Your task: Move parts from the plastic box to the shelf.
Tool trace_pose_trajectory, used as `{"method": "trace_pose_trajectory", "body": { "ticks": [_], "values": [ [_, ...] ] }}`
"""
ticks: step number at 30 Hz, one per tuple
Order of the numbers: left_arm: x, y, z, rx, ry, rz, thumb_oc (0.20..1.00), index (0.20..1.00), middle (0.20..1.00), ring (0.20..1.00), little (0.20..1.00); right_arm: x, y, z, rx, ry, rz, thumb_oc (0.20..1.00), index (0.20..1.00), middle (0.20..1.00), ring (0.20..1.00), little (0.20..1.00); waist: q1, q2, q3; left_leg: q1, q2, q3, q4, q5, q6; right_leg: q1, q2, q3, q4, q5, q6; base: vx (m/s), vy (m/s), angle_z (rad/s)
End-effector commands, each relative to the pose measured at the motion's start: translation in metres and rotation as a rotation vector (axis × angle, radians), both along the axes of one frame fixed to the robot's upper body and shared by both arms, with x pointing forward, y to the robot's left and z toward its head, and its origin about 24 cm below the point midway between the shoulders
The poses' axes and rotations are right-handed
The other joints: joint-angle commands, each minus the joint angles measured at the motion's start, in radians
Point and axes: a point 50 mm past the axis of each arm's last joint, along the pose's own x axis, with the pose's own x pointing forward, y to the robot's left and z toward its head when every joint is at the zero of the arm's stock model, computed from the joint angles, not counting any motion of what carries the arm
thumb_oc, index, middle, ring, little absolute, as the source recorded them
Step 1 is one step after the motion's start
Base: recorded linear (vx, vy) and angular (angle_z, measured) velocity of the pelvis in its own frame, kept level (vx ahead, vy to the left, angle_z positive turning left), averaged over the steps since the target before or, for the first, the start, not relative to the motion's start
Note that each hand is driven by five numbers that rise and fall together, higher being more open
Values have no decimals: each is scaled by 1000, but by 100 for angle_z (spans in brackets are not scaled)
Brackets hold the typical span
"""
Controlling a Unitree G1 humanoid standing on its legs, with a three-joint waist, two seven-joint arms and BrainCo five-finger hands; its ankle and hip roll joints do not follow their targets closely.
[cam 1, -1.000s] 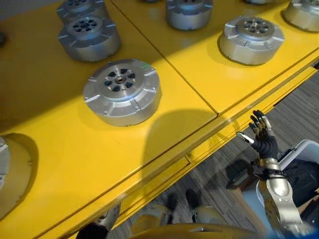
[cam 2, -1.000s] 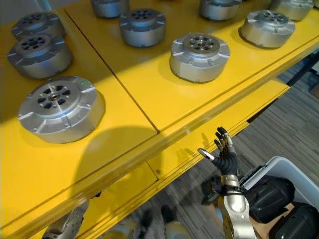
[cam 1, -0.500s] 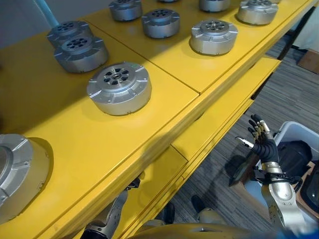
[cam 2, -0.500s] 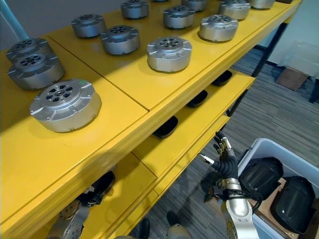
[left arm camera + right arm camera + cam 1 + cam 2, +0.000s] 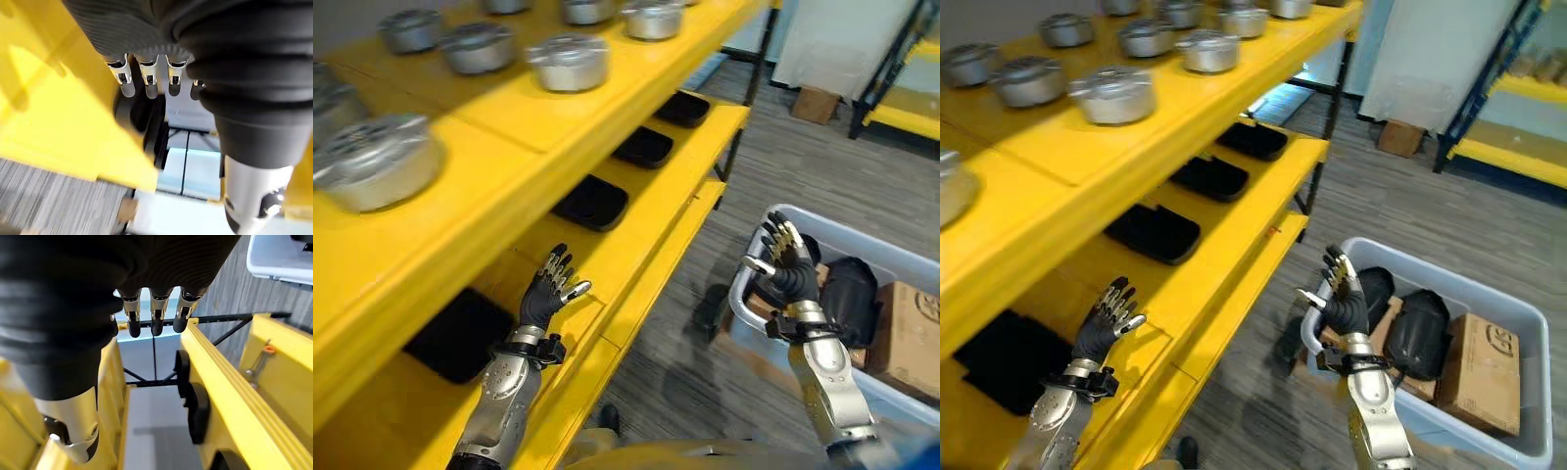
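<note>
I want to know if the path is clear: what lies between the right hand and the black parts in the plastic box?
Nothing. In the right eye view the right hand hangs open at the plastic box rim, directly beside the black parts.

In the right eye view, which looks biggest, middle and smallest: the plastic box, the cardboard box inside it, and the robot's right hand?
1. Plastic box, biggest by far.
2. Cardboard box, lying inside it.
3. Right hand, smallest, fingers open, by the box's near end.

The hand and the cardboard box look fairly close in size, and the hand may be nearer the camera.

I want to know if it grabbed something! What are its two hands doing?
Left hand: open, holding nothing.
Right hand: open, holding nothing.
</note>
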Motion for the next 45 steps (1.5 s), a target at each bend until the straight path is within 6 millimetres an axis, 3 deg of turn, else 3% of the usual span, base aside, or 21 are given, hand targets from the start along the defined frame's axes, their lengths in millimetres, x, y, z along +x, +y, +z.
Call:
{"method": "trace_pose_trajectory", "body": {
  "ticks": [1, 3, 6, 7, 9, 11, 12, 18, 19, 20, 21, 24, 25, 26, 27, 28, 31, 32, 34, 41, 45],
  "values": [
    [10, 14, 28, 33, -149, 70, 1000, 1000, 1000, 1000, 1000, 0, -4, 20, -59, -107, -2, 1000, 1000, 1000, 1000, 1000, 8, -12, -50, 5, -137, 2, 26, -106, 94, -17, -137, 46, -11, 268, 51, 19, -189, -54],
    [8, 14, 23, 28, -130, 79, 1000, 1000, 1000, 1000, 1000, -1, -4, 21, -62, -108, 5, 1000, 1000, 1000, 1000, 1000, 14, -25, -51, 11, -122, 8, 15, -100, 79, -14, -126, 40, -39, 245, 58, 27, -229, -53],
    [9, 16, 22, 13, -126, 100, 1000, 1000, 1000, 1000, 1000, -3, -7, 25, -64, -125, 8, 1000, 1000, 1000, 1000, 1000, 4, -26, -35, 6, -50, 20, 18, -75, 42, -12, -80, 53, -33, 186, 45, -1, -356, -21],
    [8, 18, 22, -2, -129, 106, 1000, 1000, 1000, 1000, 1000, -5, -12, 29, -70, -146, -1, 1000, 1000, 1000, 1000, 1000, -8, -19, -24, 4, 4, 35, 18, -54, 15, 7, -43, 35, -53, 146, 26, -18, -434, -8],
    [8, 18, 21, -16, -130, 100, 1000, 1000, 1000, 1000, 1000, -6, -16, 29, -67, -149, -9, 1000, 1000, 1000, 1000, 1000, -18, -2, -16, 8, 66, 50, 15, -30, -16, 28, 11, 21, -72, 110, 6, -25, -441, -9],
    [8, 14, 16, -48, -113, 88, 1000, 1000, 1000, 1000, 1000, -6, -23, 37, -78, -187, -15, 1000, 1000, 1000, 1000, 1000, -52, 38, -8, 20, 191, 84, 11, 35, -75, 55, 126, 15, -107, 59, -32, 5, -559, -22],
    [7, 11, 13, -59, -101, 78, 1000, 1000, 1000, 1000, 1000, -7, -25, 38, -79, -192, -14, 1000, 1000, 1000, 1000, 1000, -61, 56, -6, 31, 226, 98, 8, 53, -91, 66, 161, 19, -112, 43, -48, 54, -403, -36],
    [5, 4, 8, -76, -79, 50, 1000, 1000, 1000, 1000, 1000, -9, -28, 42, -102, -207, -8, 1000, 1000, 1000, 1000, 1000, -96, 95, 17, 59, 315, 116, 10, 114, -120, 58, 249, 41, -47, -29, -99, 25, -214, -26],
    [7, 1, 8, -87, -80, 44, 1000, 1000, 1000, 1000, 1000, -8, -28, 45, -116, -219, 0, 1000, 1000, 1000, 1000, 1000, -97, 101, 47, 49, 347, 110, 42, 156, -120, 32, 287, 61, -1, -54, -126, -37, -241, -10],
    [7, 1, 8, -87, -81, 44, 1000, 1000, 1000, 1000, 1000, -8, -28, 45, -116, -220, 0, 1000, 1000, 1000, 1000, 1000, -98, 102, 48, 47, 349, 109, 45, 155, -121, 30, 288, 61, 1, -55, -128, -54, -375, -25],
    [12, -4, 10, -98, -91, 30, 1000, 1000, 1000, 1000, 1000, -6, -29, 48, -128, -234, -4, 1000, 1000, 1000, 1000, 1000, -95, 101, 75, 3, 366, 82, 118, 206, -117, 31, 309, 58, 5, -60, -154, -1, -219, -19],
    [13, -7, 10, -104, -89, 10, 1000, 1000, 1000, 1000, 1000, -9, -33, 49, -144, -235, -17, 1000, 1000, 1000, 1000, 1000, -98, 83, 96, -56, 355, 65, 205, 228, -106, 64, 315, 40, -22, -62, -176, 30, -238, 5],
    [13, -8, 10, -106, -92, 8, 1000, 1000, 1000, 1000, 1000, -9, -34, 50, -155, -237, -18, 1000, 1000, 1000, 1000, 1000, -89, 73, 104, -77, 306, 43, 218, 189, -90, 75, 311, 39, -38, -63, -174, 42, -127, 37],
    [12, -9, 10, -107, -92, 1, 1000, 1000, 1000, 1000, 1000, -8, -35, 51, -170, -242, -16, 1000, 1000, 1000, 1000, 1000, -68, 56, 116, -129, 187, -19, 221, 93, -54, 87, 299, 47, -58, -55, -174, 44, -122, 36],
    [13, -9, 11, -107, -93, 0, 1000, 1000, 1000, 1000, 1000, -8, -35, 51, -169, -243, -16, 1000, 1000, 1000, 1000, 1000, -71, 56, 113, -137, 185, -21, 222, 96, -52, 83, 297, 44, -60, -51, -173, 63, -134, 27],
    [13, -11, 10, -104, -90, -12, 1000, 1000, 1000, 1000, 1000, -8, -36, 52, -175, -245, -16, 1000, 1000, 1000, 1000, 1000, -49, 46, 123, -214, 87, -51, 211, 94, -36, 91, 303, 45, -74, -39, -172, 25, -87, -4],
    [14, -10, 13, -78, -102, -23, 1000, 1000, 1000, 1000, 1000, -6, -35, 49, -177, -240, -29, 1000, 1000, 1000, 1000, 1000, -22, 42, 135, -308, -6, -75, 194, 139, -30, 86, 327, 57, -87, -32, -169, 30, -51, -6],
    [14, -10, 13, -73, -102, -24, 1000, 1000, 1000, 1000, 1000, -5, -33, 49, -176, -244, -27, 1000, 1000, 1000, 1000, 1000, -14, 43, 140, -313, -21, -97, 189, 144, -34, 85, 334, 66, -86, -33, -169, 48, 20, -26],
    [12, -9, 12, -79, -102, -15, 1000, 1000, 1000, 1000, 1000, -4, -28, 47, -160, -242, -10, 1000, 1000, 1000, 1000, 1000, -5, 50, 130, -258, -20, -146, 145, 118, -8, 90, 343, 81, -80, -49, -167, 83, 48, -71],
    [15, -10, 14, -65, -114, -13, 1000, 1000, 1000, 1000, 1000, -5, -29, 38, -132, -199, -32, 1000, 1000, 1000, 1000, 1000, -27, 35, 88, -176, -22, -79, 84, 92, 16, 123, 313, 87, -92, -72, -163, 135, 99, -48],
    [12, -4, 14, -65, -109, 26, 1000, 1000, 1000, 1000, 1000, 0, -21, 33, -115, -177, -11, 1000, 1000, 1000, 1000, 1000, -17, -1, 56, -152, -41, -19, 100, 17, 48, 125, 268, 119, -111, -59, -122, 169, 134, -37]
  ]
}}
